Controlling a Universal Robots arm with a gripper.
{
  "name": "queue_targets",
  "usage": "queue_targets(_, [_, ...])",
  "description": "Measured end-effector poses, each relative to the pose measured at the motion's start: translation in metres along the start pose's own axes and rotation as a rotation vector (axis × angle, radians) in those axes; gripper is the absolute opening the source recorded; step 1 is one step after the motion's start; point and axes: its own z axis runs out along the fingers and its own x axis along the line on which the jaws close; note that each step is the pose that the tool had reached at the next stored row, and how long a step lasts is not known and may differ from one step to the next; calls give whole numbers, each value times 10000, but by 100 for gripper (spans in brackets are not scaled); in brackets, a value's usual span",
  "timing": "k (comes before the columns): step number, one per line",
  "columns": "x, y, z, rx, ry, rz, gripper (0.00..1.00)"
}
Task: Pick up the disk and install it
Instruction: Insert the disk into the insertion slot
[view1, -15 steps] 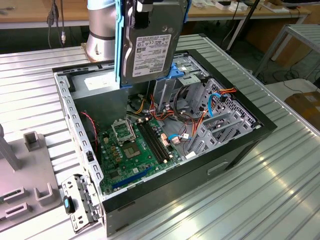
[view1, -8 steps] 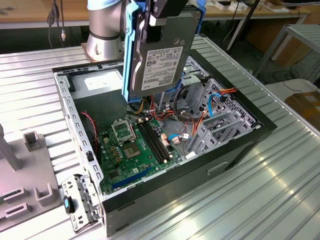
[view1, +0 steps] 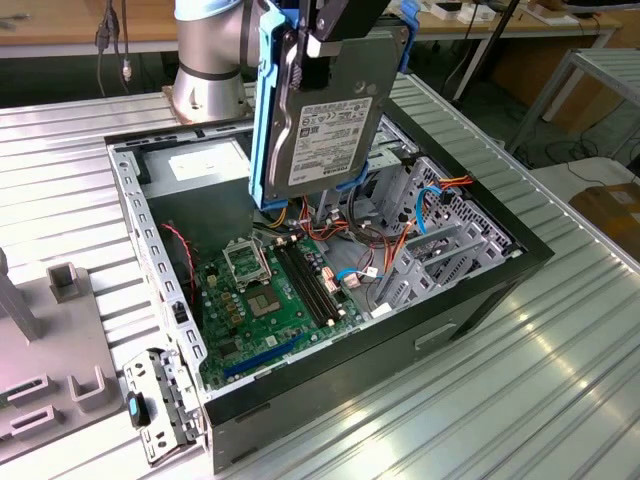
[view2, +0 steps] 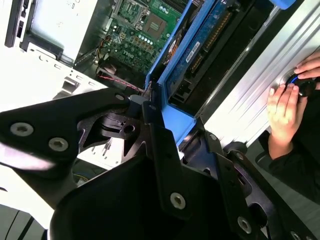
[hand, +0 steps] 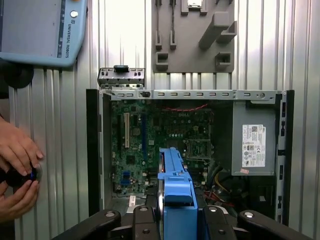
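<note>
Blue-railed disk (view1: 330, 130) hung upright over the open computer case (view1: 470, 300). Your gripper (view1: 318, 50) pinched its upper end while your hands (hand: 17, 175) rested beside the case.

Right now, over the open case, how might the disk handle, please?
The disk looks a rigid metal slab: probably stiff, heavy for its size. Its blue plastic rails may flex. Clamped at one end by the gripper, it might pivot.
</note>
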Motion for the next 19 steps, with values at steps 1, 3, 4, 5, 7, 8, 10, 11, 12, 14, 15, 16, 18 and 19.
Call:
queue_targets(1, [0, -22, 1, 0, -1, 0, 37])
queue_targets(3, [-1, -96, 3, 0, 0, 0, 37])
queue_targets(4, [-1, -150, 4, 0, 0, 0, 37])
queue_targets(5, [-1, -206, 6, 0, 0, 0, 37])
queue_targets(7, [-2, -291, 9, 0, 0, 0, 37])
queue_targets(8, [-2, -345, 11, 0, 0, 0, 37])
queue_targets(10, [-2, -406, 13, 0, 0, 0, 37])
queue_targets(11, [-2, -436, 13, 0, 1, -1, 37])
queue_targets(12, [-2, -435, 14, 0, 0, 1, 37])
queue_targets(14, [-3, -441, 14, 0, 0, 0, 37])
queue_targets(15, [-3, -445, 14, 0, 0, 0, 37])
queue_targets(16, [-3, -446, 14, 0, 0, 0, 37])
queue_targets(18, [-3, -450, 14, 0, 0, 0, 37])
queue_targets(19, [-3, -450, 14, 0, 0, 0, 37])
